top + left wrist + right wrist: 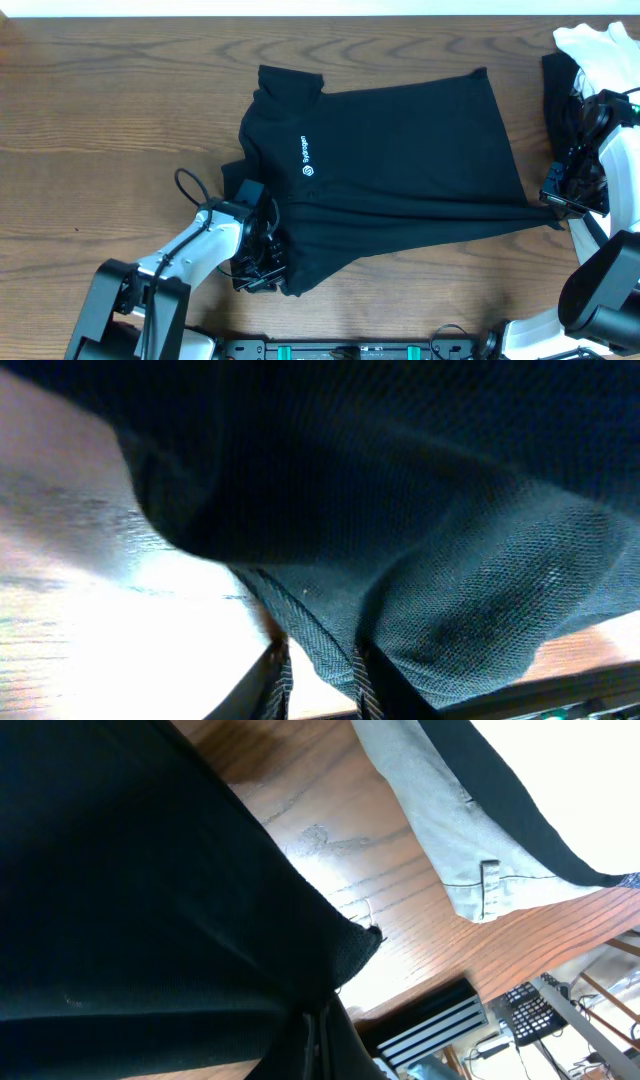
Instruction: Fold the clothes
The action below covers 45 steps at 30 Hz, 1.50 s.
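Black knit T-shirt (400, 150) w/ small white logo (307, 158) lies mid wood-grain table (100, 120), near edge stretched to a point at right. Right gripper (553, 200) closed, pinching that corner. Left gripper (262, 265) at near-left hem, buried in mesh cloth; can't tell its grip. White cloth (590, 45) bunched far right.

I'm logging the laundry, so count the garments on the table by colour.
Black: 2 (the spread black T-shirt; a bunched black garment at the right edge)
White: 1 (a white garment beside it)
Pale blue: 1 (a denim garment at the right)
Total: 4 visible; more may be hidden underneath.
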### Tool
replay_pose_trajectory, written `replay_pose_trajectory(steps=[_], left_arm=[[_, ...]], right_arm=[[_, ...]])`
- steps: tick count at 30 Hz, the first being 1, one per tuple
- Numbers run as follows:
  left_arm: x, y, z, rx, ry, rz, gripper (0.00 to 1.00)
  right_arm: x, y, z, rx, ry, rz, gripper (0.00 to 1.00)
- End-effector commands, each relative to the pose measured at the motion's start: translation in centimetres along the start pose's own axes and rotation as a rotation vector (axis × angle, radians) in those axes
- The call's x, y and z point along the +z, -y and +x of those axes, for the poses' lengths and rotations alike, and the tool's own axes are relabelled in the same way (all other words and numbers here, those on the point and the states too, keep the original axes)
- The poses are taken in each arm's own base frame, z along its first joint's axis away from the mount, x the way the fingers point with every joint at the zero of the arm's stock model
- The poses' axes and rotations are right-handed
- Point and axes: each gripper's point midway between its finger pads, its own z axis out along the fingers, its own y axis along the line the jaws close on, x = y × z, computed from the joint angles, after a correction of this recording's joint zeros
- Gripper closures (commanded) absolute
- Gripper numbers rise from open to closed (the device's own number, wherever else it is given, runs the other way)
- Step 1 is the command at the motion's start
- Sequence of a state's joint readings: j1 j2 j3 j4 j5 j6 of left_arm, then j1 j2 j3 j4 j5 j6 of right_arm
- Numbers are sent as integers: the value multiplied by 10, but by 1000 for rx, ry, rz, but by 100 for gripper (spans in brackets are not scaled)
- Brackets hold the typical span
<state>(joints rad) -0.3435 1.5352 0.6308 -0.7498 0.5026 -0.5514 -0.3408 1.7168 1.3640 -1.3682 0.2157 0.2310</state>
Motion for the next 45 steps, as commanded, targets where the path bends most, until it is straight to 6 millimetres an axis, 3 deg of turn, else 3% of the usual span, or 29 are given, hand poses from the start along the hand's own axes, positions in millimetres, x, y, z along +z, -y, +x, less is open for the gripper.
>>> replay_pose_trajectory(steps=[1, 7, 10, 19, 22, 29, 33, 38, 45], left_arm=[[4, -4, -1, -6, 12, -7, 72], [4, 0, -6, 7, 33, 8, 72], [4, 2, -9, 13, 45, 17, 94], [-4, 5, -7, 53, 47, 15, 94], [-21, 10, -7, 106, 69, 17, 94], [-97, 11, -16, 140, 292, 26, 94], [-128, 8, -17, 109, 408, 94, 94], [-146, 1, -14, 92, 490, 130, 94], [-154, -6, -13, 83, 525, 138, 94]], right_arm=[[-6, 5, 1, 23, 22, 7, 99], [-6, 4, 1, 22, 23, 6, 99], [-6, 4, 1, 22, 22, 7, 99], [-6, 5, 1, 22, 20, 7, 99], [-6, 2, 2, 20, 16, -6, 99], [-7, -11, 4, 3, 3, -83, 99], [-7, -14, 5, -6, -1, -100, 99], [-7, -17, 7, -25, -12, -120, 99], [-15, -15, 9, -14, 20, -128, 99]])
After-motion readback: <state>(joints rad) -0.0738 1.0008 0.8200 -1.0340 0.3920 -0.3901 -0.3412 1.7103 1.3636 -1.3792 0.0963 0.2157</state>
